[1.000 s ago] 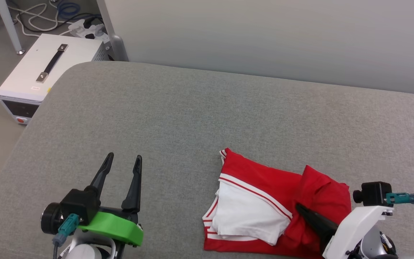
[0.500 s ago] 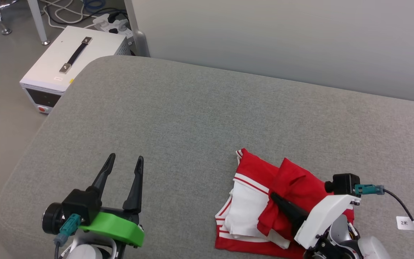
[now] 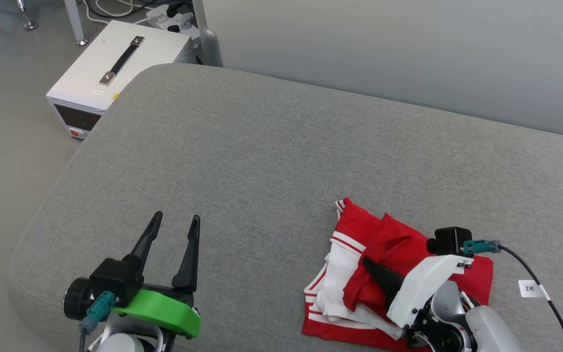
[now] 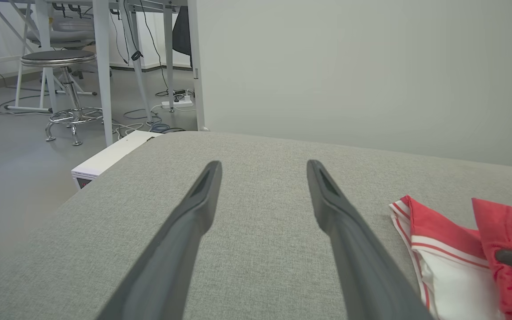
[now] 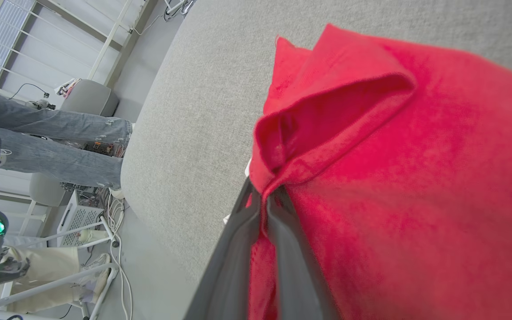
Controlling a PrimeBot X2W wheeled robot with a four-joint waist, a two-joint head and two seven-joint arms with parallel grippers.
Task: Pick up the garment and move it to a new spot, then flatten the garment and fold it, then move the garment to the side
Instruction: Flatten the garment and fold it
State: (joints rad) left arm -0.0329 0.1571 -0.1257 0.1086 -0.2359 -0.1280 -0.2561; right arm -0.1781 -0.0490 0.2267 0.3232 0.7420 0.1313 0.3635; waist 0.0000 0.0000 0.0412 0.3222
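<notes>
On the grey cushion, head view: shirt (image 3: 389,234) lies bunched at the near right of the cushion (image 3: 262,146); right gripper (image 3: 365,263) pinches a red fold.
Left wrist view: left gripper (image 4: 263,163) hovers over bare cushion, spread wide, holding nothing; shirt to its right.
Right wrist view: fingers (image 5: 234,258) clamped tight on red cloth.
Doing it well: probably lay the fold down flat over the rest of the shirt before letting go; so thin a pinch could slip.

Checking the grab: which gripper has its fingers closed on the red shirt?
The right gripper, fingers pinching a red fold of the garment; the left gripper is open, holding nothing.
</notes>
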